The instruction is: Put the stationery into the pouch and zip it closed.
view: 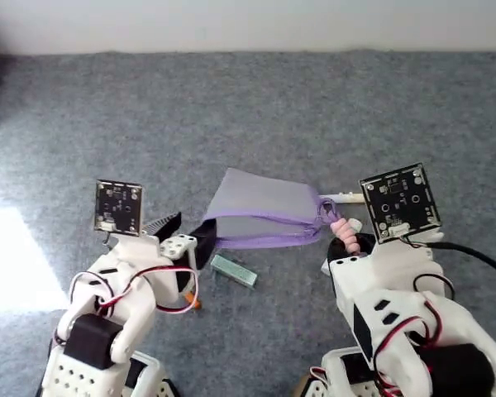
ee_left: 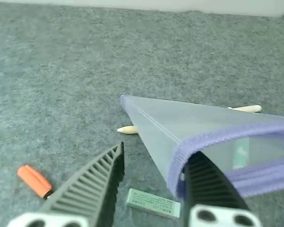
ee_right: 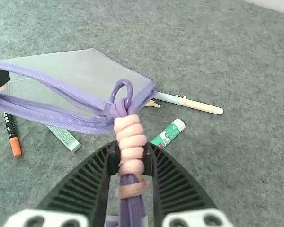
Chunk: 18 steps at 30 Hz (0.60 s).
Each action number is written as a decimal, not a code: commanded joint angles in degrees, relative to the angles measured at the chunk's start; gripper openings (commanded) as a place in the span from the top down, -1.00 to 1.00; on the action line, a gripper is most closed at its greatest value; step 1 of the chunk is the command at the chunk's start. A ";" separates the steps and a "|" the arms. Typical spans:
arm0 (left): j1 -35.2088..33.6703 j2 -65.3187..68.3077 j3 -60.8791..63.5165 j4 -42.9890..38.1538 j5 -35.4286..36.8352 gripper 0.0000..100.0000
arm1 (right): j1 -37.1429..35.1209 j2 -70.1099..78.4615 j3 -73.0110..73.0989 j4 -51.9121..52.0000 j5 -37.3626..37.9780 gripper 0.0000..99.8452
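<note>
Two end effectors worked at opposite ends of one thing. The right end effector (ee_right: 131,149) was clamped on a pink and purple braided cord pull (ee_right: 129,137) tied to the zip ring of a translucent lilac pouch with purple edging (ee_right: 75,75). The left end effector (ee_left: 158,153) stood with its jaws wide apart; one finger (ee_left: 209,187) was tucked at the pouch's gaping mouth, and the other was clear of it. From above, the pouch (view: 260,211) stretched between the two, its mouth unzipped.

Around it on the grey carpeted tabletop (view: 231,107) lay loose stationery: a flat green-and-white eraser (view: 234,270) just beside the pouch's near edge, an orange marker pen (ee_right: 12,137) near it, a green-and-white glue stick (ee_right: 167,133) close to the zip end, and a long cream pen (ee_right: 189,102) partly under the pouch's far corner.
</note>
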 commanded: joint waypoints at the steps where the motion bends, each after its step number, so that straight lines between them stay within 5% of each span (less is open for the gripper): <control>1: 1.23 -0.09 0.31 -4.31 -0.44 0.73 | -0.31 0.40 -0.35 1.98 0.26 0.98; 4: 1.05 -0.09 0.57 -5.19 -2.55 0.98 | -0.31 0.40 -0.44 1.98 0.26 0.98; 10: -0.70 -0.18 -1.19 -4.57 -5.10 0.98 | -0.57 0.40 -0.62 1.36 0.18 0.98; 18: -9.23 -0.18 -12.97 8.62 -6.59 0.98 | -0.66 0.75 -0.53 -9.54 0.09 0.98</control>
